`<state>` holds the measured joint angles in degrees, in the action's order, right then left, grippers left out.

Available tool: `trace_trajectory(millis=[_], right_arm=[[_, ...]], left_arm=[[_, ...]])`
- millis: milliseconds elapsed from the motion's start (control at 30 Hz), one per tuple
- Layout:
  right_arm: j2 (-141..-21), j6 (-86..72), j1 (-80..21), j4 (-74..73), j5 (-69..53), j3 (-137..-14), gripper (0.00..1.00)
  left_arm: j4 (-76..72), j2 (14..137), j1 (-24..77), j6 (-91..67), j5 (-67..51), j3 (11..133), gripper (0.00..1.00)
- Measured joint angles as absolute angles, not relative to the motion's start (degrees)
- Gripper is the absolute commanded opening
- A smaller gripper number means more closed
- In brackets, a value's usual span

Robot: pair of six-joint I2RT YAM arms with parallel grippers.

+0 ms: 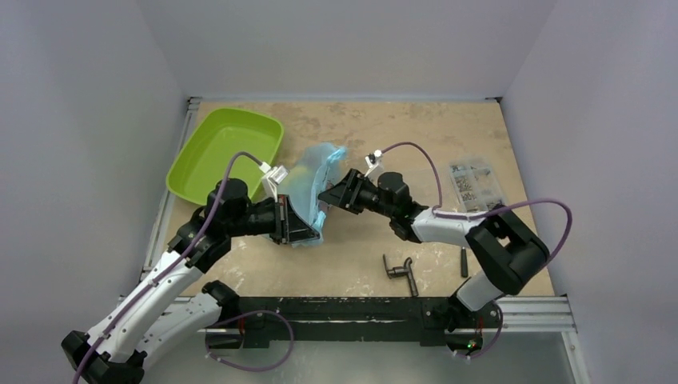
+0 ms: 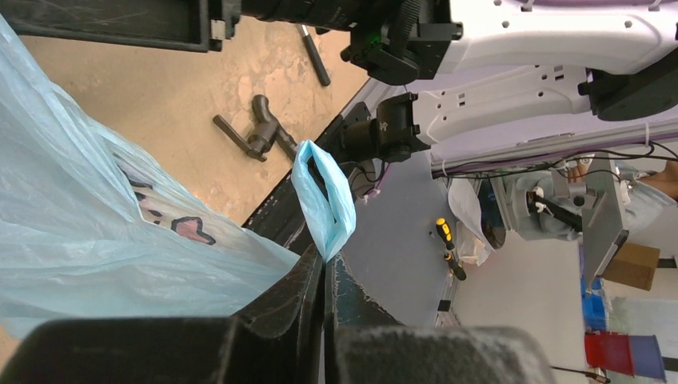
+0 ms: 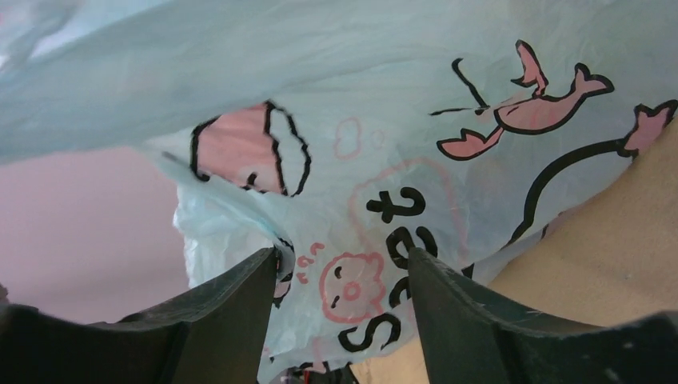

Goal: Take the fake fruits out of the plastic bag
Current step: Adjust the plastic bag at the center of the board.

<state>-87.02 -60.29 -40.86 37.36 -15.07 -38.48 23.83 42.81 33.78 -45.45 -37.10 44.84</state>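
Note:
The light-blue plastic bag point(image 1: 316, 180) with pink and black cartoon prints hangs above the table centre between my two grippers. My left gripper point(image 2: 329, 260) is shut on a bag handle point(image 2: 324, 200), which sticks up from its closed tips; the bag body point(image 2: 88, 232) fills the left of that view. My right gripper point(image 3: 344, 260) is open right against the bag point(image 3: 376, 160), its fingers point(image 3: 240, 296) on either side of a printed fold. A yellowish fake fruit shows faintly through the bag in the top view.
A lime-green tray point(image 1: 224, 152) lies at the back left. A clear parts box point(image 1: 475, 184) sits at the right. Dark metal tools point(image 1: 401, 270) lie near the front edge, also in the left wrist view point(image 2: 260, 132).

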Motion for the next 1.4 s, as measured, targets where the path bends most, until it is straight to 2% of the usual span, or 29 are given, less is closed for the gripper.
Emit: trace_trajectory(millis=[67,133,367,600,700,833,900,1033,1067,1300,1400], right_arm=[[-90.13,-61.69,-40.88,40.25,-16.29,-38.41,0.53],[-92.64,-63.07,-40.88,43.24,-17.47,-38.0,0.52],[-93.84,-62.63,-40.97,45.76,-20.01,-37.63,0.69],[-88.97,-56.6,-41.93,40.07,-17.12,-40.56,0.67],[-88.97,-54.15,-43.18,38.09,-15.49,-42.02,0.6],[-89.93,-51.86,-45.32,36.84,-14.22,-43.83,0.28],[-90.61,-51.33,-46.0,36.64,-13.76,-44.07,0.18],[-90.67,-50.65,-46.17,34.85,-12.43,-44.05,0.08],[-90.5,-50.24,-46.17,34.09,-12.1,-44.05,0.07],[-85.47,-46.65,-46.11,29.23,-9.98,-43.9,0.0],[-82.78,-45.47,-46.11,28.21,-9.52,-43.9,0.0]], left_arm=[[24.05,43.18,33.95,-45.41,-37.23,44.4,0.0],[24.88,43.44,34.15,-45.25,-37.26,44.01,0.0],[24.91,44.25,34.2,-45.3,-37.65,41.76,0.0],[24.91,44.71,34.22,-45.43,-38.37,41.43,0.0],[24.91,44.62,34.22,-45.43,-38.59,41.43,0.0],[25.06,43.72,34.26,-45.43,-38.11,41.43,0.0],[25.43,42.48,34.26,-45.41,-37.45,41.43,0.09],[27.11,39.48,34.26,-43.72,-36.51,41.47,0.49],[29.34,38.89,34.26,-42.39,-35.75,42.06,0.54],[47.07,42.39,34.26,-31.18,-22.79,59.88,0.73],[49.87,45.63,34.26,-27.2,-15.44,68.14,0.75]])
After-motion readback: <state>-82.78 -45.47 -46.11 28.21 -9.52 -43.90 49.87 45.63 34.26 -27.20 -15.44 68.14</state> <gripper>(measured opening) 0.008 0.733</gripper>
